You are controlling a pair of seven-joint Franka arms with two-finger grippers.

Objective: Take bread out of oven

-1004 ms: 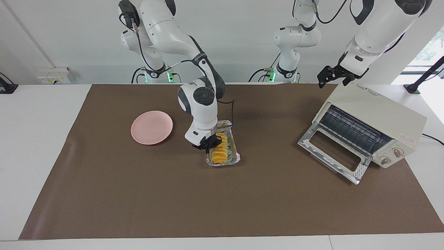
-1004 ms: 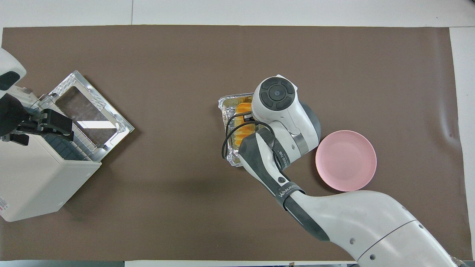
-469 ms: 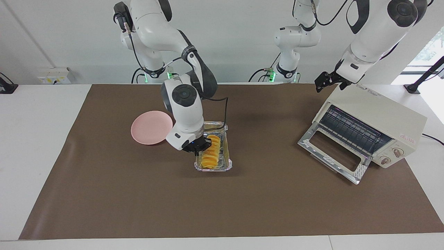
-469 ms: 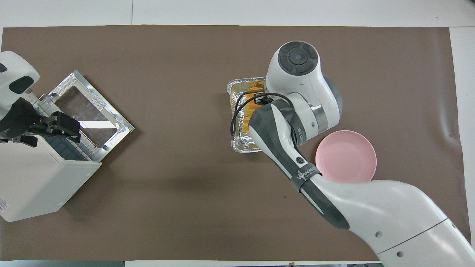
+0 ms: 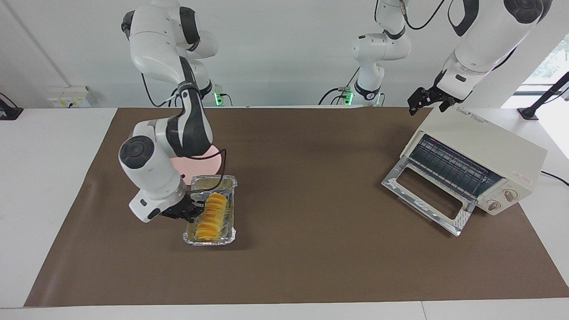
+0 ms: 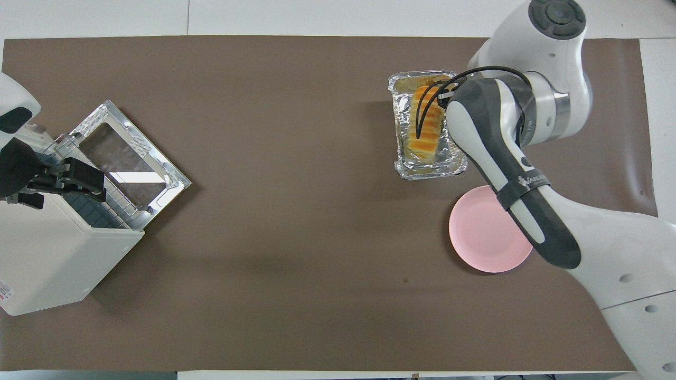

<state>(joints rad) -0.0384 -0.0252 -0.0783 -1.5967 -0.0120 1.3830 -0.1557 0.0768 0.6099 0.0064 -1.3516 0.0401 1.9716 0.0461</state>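
Since a second earlier the right gripper (image 5: 192, 210), clamped on the tray (image 5: 226, 234), had carried the bread (image 5: 210, 216) from mid-table toward the right arm's end; its long axis ran away from the robots (left gripper (image 5: 427, 100) waited over the oven (image 5: 482, 149), fingers unreadable).

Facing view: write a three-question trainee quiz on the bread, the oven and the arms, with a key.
1. True or false: the bread lies inside the oven.
2. Which is nearer to the robots, the plate or the tray?
3. The right gripper is at: A) the oven's door B) the tray's rim C) the plate.
Key: 1 false, it lies in the tray; 2 the plate; 3 B. The left gripper waits over the oven's top.
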